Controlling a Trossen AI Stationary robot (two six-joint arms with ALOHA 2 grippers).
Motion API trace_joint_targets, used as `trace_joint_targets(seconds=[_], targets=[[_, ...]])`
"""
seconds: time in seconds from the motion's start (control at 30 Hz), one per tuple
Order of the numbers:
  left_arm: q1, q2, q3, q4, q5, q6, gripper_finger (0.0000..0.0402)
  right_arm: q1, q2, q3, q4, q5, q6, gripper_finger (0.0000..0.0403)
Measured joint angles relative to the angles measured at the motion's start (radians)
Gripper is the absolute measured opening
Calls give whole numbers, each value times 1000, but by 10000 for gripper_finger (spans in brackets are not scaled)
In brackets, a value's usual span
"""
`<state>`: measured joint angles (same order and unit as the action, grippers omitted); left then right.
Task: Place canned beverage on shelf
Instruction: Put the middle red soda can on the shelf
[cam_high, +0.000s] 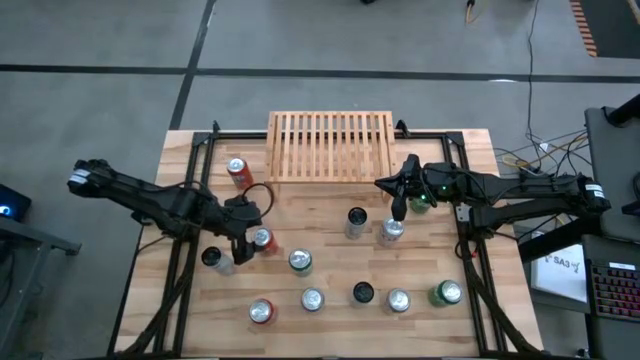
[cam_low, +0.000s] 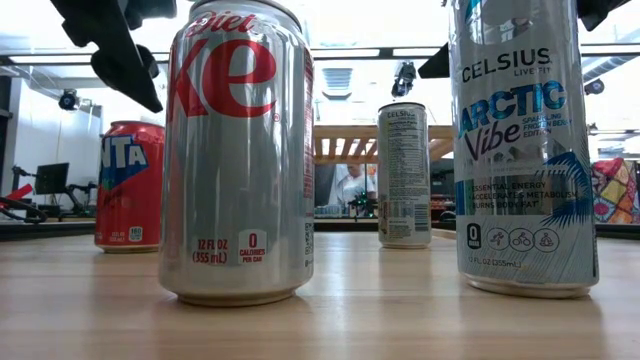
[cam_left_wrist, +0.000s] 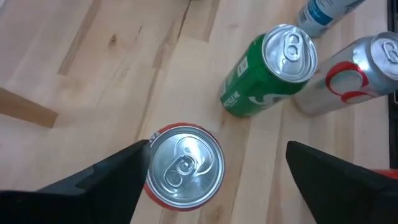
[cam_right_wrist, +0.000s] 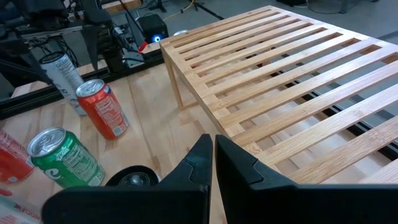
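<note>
fingers of our left gripper (cam_left_wrist: 214, 165) are standing wide above a red can (cam_left_wrist: 184, 166), neither touching it, not gripping. our right gripper (cam_right_wrist: 213, 149) is hovering shut, empty, beside the bare shelf (cam_high: 330, 146).

Both arms are showing up dark, near black, built of slim jointed links. The left arm (cam_high: 150, 200) is carrying a white patch at its far end, and the right arm (cam_high: 510, 192) is glowing green just behind its wedge-shaped matte black fingers (cam_right_wrist: 242, 168).
</note>
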<state>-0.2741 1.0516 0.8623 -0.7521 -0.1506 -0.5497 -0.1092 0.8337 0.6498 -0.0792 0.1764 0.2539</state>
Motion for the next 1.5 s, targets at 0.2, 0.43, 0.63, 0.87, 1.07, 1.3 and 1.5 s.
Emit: trace_joint_targets(seconds=[0.2, 0.43, 0.63, 0.87, 1.07, 1.3, 1.5], targets=[[0, 37, 0, -8, -9, -18, 352, 0, 0, 0, 0, 0, 0, 9], [0, 100, -1, -33, -16, 18, 351, 0, 0, 0, 0, 0, 1, 9], [0, 109, -1, -36, -23, 21, 351, 0, 0, -1, 0, 0, 1, 9], [0, 134, -1, -37, -24, 47, 351, 0, 0, -1, 0, 0, 0, 9], [0, 163, -1, -38, -28, 66, 351, 0, 0, -1, -1, 0, 1, 9], [0, 200, -1, -37, -47, 66, 351, 0, 0, -1, -4, 0, 0, 9], [0, 214, -1, -37, -49, 60, 339, 0, 0, -1, -20, 0, 13, 9]])
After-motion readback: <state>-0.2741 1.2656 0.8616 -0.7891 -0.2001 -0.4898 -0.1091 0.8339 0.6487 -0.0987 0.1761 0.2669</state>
